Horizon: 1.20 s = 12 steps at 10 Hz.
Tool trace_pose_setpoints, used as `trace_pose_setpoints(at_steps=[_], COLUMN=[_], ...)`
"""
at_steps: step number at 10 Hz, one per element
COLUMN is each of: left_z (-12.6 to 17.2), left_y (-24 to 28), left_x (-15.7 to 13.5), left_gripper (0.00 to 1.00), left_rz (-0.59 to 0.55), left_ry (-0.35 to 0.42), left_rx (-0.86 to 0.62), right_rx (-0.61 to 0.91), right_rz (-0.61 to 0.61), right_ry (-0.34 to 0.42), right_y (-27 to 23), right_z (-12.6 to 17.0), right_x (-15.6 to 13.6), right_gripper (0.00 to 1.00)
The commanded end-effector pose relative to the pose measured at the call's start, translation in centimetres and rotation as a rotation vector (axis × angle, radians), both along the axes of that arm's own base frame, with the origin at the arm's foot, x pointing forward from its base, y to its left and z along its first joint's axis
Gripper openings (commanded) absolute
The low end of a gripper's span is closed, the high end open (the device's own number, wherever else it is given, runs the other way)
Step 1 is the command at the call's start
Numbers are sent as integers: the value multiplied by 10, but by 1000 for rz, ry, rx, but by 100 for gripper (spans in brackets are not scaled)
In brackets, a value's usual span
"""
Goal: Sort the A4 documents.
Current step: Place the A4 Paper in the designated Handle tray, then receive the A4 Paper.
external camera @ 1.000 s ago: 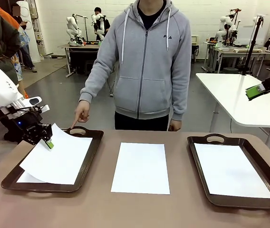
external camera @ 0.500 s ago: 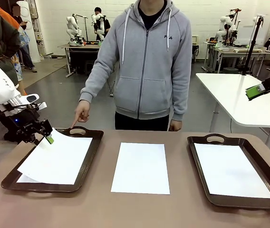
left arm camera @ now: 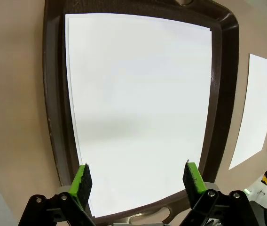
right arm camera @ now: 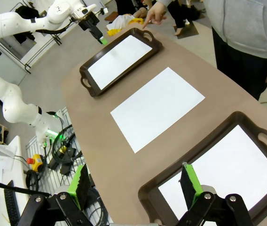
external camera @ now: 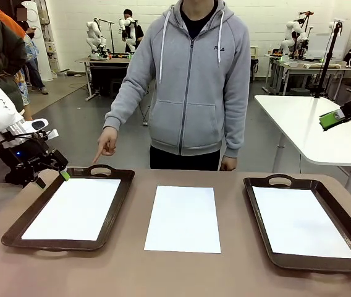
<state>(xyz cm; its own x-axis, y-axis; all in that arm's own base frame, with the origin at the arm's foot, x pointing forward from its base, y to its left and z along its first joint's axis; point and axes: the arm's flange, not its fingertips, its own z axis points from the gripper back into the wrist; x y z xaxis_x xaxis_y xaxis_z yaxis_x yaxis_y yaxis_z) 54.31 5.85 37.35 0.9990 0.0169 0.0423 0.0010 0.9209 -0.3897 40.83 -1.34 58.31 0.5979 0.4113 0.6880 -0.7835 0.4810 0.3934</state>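
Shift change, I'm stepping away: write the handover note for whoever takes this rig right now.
Left gripper: open, empty, hovering at the left tray.
Right gripper: open, empty, raised at the table's right side.
Done: the left tray holds stacked sheets and the right tray holds a right-tray sheet, all lying flat.
Left: the middle sheet lies on the bare table between the trays, probably next. The person's hand points toward the left tray.

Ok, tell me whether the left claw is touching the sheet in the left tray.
Apart. In the left wrist view the left claw stands open, and the sheet lies flat in the tray well below it.
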Motion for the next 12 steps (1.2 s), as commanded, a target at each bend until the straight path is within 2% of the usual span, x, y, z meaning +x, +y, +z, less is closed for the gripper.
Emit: trace_pose_setpoints(at_steps=[1, 2, 12], left_z=[0, 0, 0], left_y=[-5, 0, 0], left_x=[-6, 0, 0], left_gripper=[100, 100, 100], left_rz=[64, 0, 0], left_ry=[-16, 0, 0], left_rx=[-41, 0, 0], right_rx=[8, 8, 8], right_rz=[-4, -4, -4], right_ry=[-2, -2, -2], right_y=[2, 2, 2], right_z=[-1, -1, -1], right_x=[1, 1, 1], right_gripper=[100, 100, 100])
